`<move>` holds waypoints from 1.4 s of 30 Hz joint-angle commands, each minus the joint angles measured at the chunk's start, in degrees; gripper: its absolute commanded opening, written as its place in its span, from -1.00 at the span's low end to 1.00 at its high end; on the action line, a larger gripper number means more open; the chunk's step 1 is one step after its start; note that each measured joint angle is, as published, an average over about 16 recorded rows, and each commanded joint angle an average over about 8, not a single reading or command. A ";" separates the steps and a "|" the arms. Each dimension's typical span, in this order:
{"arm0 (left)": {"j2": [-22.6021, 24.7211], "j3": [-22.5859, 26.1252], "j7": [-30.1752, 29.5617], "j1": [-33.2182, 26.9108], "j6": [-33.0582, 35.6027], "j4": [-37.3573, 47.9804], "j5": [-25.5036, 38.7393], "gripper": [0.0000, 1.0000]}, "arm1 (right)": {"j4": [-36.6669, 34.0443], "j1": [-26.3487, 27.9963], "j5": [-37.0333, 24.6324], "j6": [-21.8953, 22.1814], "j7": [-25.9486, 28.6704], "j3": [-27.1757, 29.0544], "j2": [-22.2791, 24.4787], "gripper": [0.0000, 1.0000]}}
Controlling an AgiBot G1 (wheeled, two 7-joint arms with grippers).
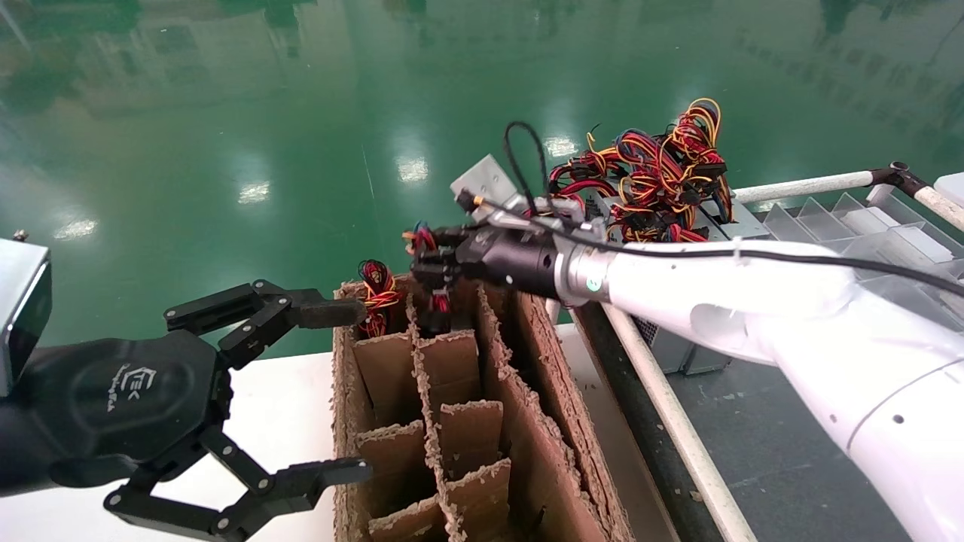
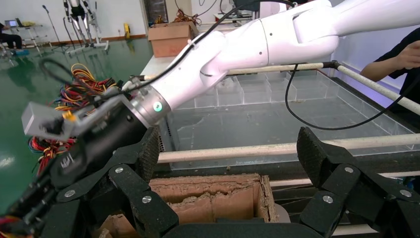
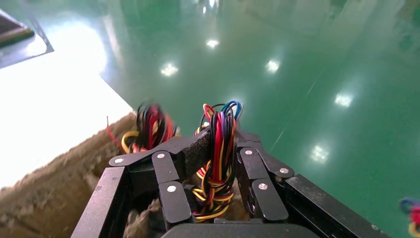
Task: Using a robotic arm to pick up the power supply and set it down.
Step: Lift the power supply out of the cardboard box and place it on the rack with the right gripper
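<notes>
My right gripper reaches over the far end of the brown cardboard box. It is shut on the power supply's bunch of red, yellow, black and blue wires, which stands up between the two fingers. In the right wrist view the right gripper pinches the bunch near its top. The wires run down into a far compartment, where the supply's grey body is hidden by the dividers. My left gripper hangs open beside the box's left wall, holding nothing. In the left wrist view the left gripper spans the box's corner.
A second wire bunch sticks out of the neighbouring compartment. More grey supplies with tangled wires sit behind my right arm. A white rail and a clear divided tray lie right. The white table is left. A person's hand shows far off.
</notes>
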 commanded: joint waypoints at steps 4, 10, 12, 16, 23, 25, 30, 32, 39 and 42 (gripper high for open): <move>0.00 0.00 0.00 0.00 0.00 0.00 0.00 1.00 | 0.35 0.71 1.83 -0.63 -1.35 1.59 1.05 -1.00; 0.00 0.00 0.00 0.00 0.00 0.00 0.00 1.00 | 3.07 1.86 3.43 -1.12 -1.87 3.36 3.23 -1.00; 0.00 0.01 0.00 0.00 0.00 0.00 0.00 1.00 | 4.46 2.34 3.86 -1.28 -1.54 3.79 4.10 -1.00; 0.00 0.01 0.00 0.00 0.00 0.00 0.00 1.00 | 7.02 3.81 4.30 -1.67 0.16 4.12 5.72 -1.00; 0.00 0.01 0.00 0.00 0.00 0.00 -0.01 1.00 | 9.82 8.00 4.72 -2.62 4.57 4.31 8.30 -1.00; 0.00 0.01 0.01 0.00 0.00 0.00 -0.01 1.00 | 10.39 9.29 5.00 -2.81 5.63 4.59 9.07 -1.00; 0.00 0.01 0.01 0.00 -0.01 0.00 -0.01 1.00 | 11.32 12.21 6.20 -2.02 7.78 6.07 11.02 -1.00; -0.01 0.01 0.01 0.00 -0.01 0.00 -0.01 1.00 | 11.37 13.30 6.98 -1.51 8.70 6.91 11.92 -1.00; -0.01 0.02 0.01 0.00 -0.01 0.00 -0.01 1.00 | 10.37 17.45 8.76 0.13 10.80 9.62 16.06 -1.00; -0.01 0.02 0.01 0.00 -0.01 0.00 -0.01 1.00 | 10.05 19.07 8.73 1.39 10.68 10.62 18.50 -1.00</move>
